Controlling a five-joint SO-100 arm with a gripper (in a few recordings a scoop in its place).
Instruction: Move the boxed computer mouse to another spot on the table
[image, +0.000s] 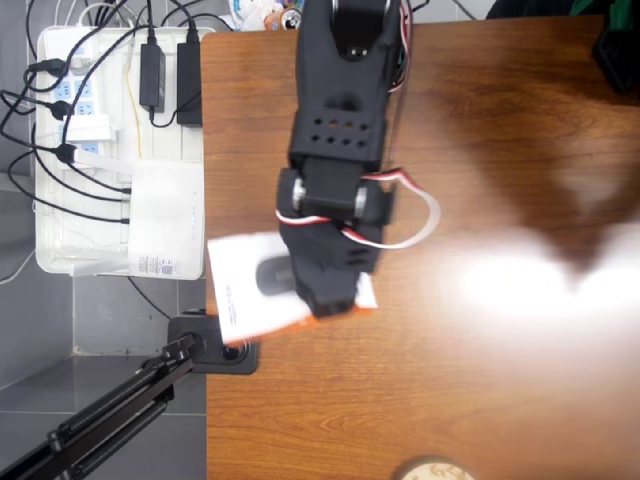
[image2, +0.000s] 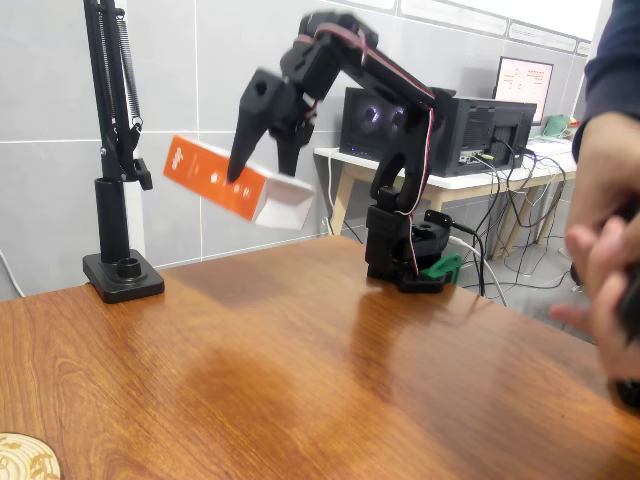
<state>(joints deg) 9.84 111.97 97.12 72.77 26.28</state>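
Claw (image2: 262, 150) clamped on mouse box (image2: 235, 182), lifted clear of bench (image2: 300, 360), near lamp stand (image2: 115, 200); set-down pending, apparently.

A glossy brown wood-grain table (image2: 300, 380) fills the space. On it stand the black arm's base (image2: 405, 255) at the far side, a lamp stand's black foot (image2: 122, 275) at one corner, and a round cork coaster (image2: 25, 458) at the near edge
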